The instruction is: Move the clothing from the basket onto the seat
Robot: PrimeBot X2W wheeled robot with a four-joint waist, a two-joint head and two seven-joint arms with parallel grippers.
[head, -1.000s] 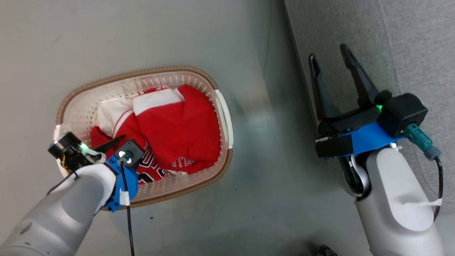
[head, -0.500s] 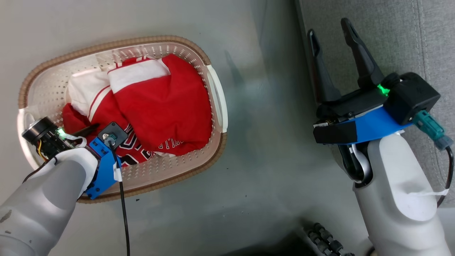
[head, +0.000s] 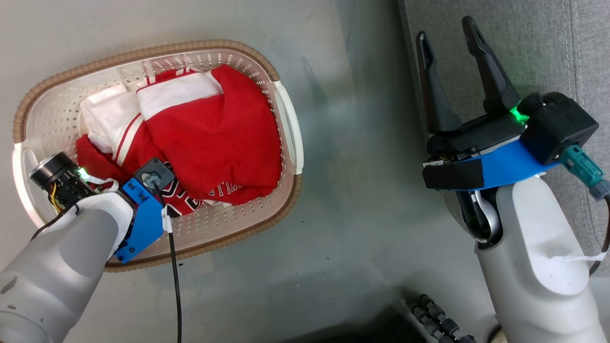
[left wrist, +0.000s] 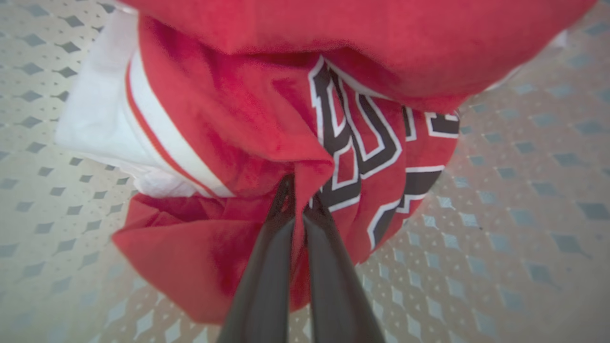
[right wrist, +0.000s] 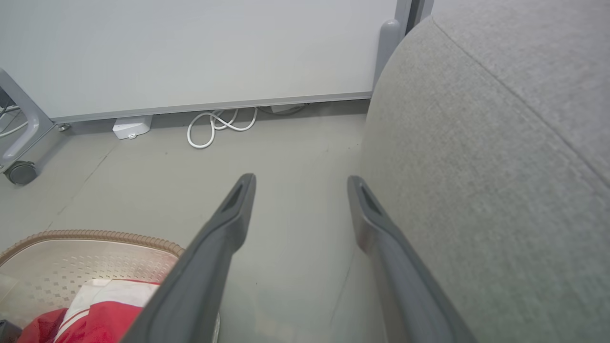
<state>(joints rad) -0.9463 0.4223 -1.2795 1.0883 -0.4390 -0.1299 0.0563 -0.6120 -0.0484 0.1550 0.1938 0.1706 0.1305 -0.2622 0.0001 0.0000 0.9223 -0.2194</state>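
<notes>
The red clothing (head: pixel 214 138) with white trim lies piled in the cream basket (head: pixel 143 50) on the floor. My left gripper (left wrist: pixel 298 190) reaches down into the basket's near left end and is shut on a fold of the red garment (left wrist: pixel 267 128) next to its black-and-white lettering. In the head view the left wrist hides its fingers. My right gripper (head: pixel 444 28) hangs open and empty at the front edge of the grey seat (head: pixel 524 47). Its fingers spread in the right wrist view (right wrist: pixel 300 180) between the floor and the seat (right wrist: pixel 500 143), with the basket (right wrist: pixel 95 234) at the lower left.
A strip of grey floor (head: pixel 357 214) separates the basket from the seat. A white panel (right wrist: pixel 190 47) on a wheeled frame (right wrist: pixel 19 172) stands beyond, with a coiled white cable (right wrist: pixel 214 126) at its foot. Part of my base (head: pixel 433 314) shows at the bottom.
My left gripper has gone from open to shut on a fold of the red garment. The head camera shifted, so the basket sits further left and higher. The right gripper stayed open.
</notes>
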